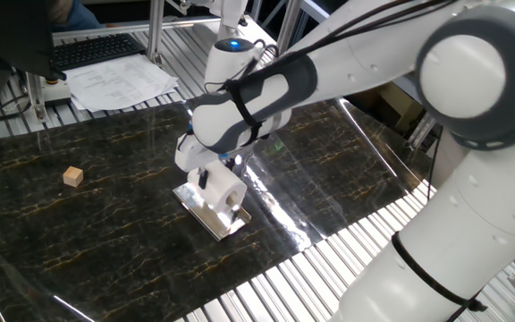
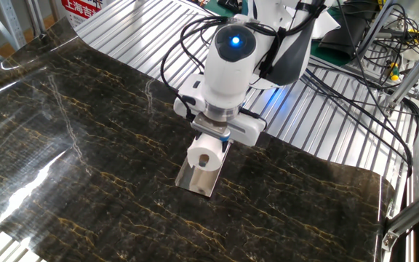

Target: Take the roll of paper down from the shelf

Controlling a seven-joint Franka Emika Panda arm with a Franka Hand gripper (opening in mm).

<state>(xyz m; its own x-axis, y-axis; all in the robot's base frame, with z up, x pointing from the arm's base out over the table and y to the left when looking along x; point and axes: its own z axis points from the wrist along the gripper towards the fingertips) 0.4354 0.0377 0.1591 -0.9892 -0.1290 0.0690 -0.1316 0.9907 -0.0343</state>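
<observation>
My pincer [image 2: 211, 143] clenches the soft white cylindrical roll of paper [image 2: 205, 155], hollow core showing. Below lies the flat, mirror-shiny rectangular metal shelf [image 1: 206, 213] on the dark marbled desk [image 2: 86, 145].

A dark marble-patterned mat [image 1: 79, 224] covers a ribbed metal table [image 2: 151, 29]. Papers [image 1: 119, 82] and a black keyboard [image 1: 92, 49] lie at its far edge beside aluminium frame posts [image 1: 155, 27]. Tangled cables [image 2: 369, 80] crowd one side. A red sign [image 2: 82, 7], its lettering unreadable, stands behind.
</observation>
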